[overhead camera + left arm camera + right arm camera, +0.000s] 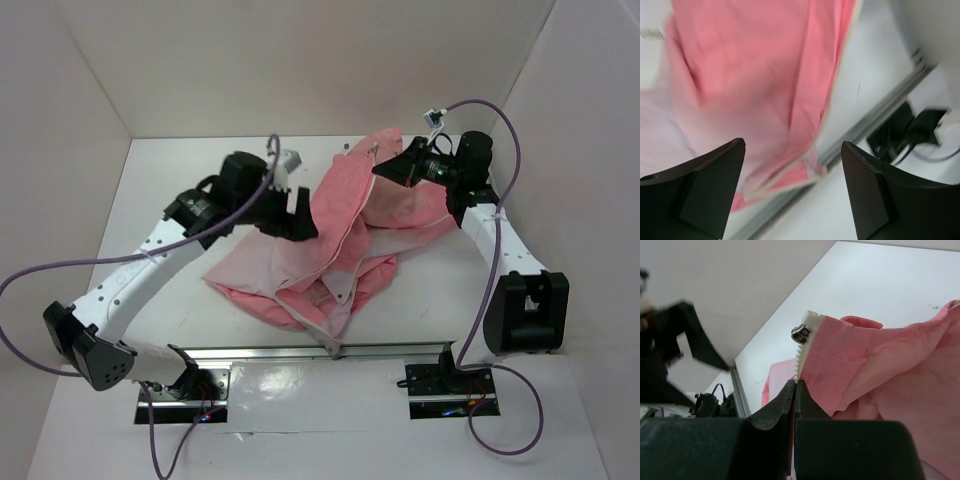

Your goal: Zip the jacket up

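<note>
The salmon-pink jacket (345, 205) lies crumpled mid-table, its paler lining (265, 270) showing at the left. Its upper end is lifted off the table. My right gripper (385, 165) is shut on the white zipper edge just below the slider (801, 334) at the top of the jacket (880, 365). My left gripper (290, 222) hovers open over the jacket's left half. In the left wrist view its fingers (705, 190) stand wide apart with nothing between them. The jacket (750, 65) and its light zipper edge (790, 177) hang blurred beneath them.
A metal rail (340, 352) runs along the near table edge, and the jacket's lower hem reaches it. The arm bases and purple cables (520, 200) sit at the front and sides. White walls enclose the table on three sides.
</note>
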Available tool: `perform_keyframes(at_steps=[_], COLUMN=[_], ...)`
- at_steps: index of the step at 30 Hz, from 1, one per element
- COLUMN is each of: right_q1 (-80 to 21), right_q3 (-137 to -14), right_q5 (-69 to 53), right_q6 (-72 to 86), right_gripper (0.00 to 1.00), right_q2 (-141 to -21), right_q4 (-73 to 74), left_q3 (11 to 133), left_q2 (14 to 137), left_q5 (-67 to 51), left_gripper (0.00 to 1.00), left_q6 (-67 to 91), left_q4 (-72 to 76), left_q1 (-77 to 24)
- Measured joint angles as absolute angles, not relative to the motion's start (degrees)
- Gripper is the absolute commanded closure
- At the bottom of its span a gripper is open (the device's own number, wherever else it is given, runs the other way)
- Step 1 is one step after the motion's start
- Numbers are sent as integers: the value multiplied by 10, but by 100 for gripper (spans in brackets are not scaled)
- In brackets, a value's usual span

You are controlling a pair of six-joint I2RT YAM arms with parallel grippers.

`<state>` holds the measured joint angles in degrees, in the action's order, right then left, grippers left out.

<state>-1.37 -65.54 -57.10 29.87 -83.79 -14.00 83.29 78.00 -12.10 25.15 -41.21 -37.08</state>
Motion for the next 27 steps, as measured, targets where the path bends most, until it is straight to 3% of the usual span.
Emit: perform_keyframes(at_steps=[8,17,27], right_q1=[-18,-53,-68], right_q3=[-640,-622,-622], right_q5=[-651,-715,-748], right_q6=[353,425,425], right_gripper=[100,100,100], right_q2=[-817,-789,-791], right_q4=[-215,-305,-303], left_q3=[836,831,823], left_q2=[830,996,1069], left_q5=[-308,-511,-604], left_gripper=[7,7,11], left_q6=[307,478,694], left_q4=[-175,129,523], left_q1=[-230,-217,-217])
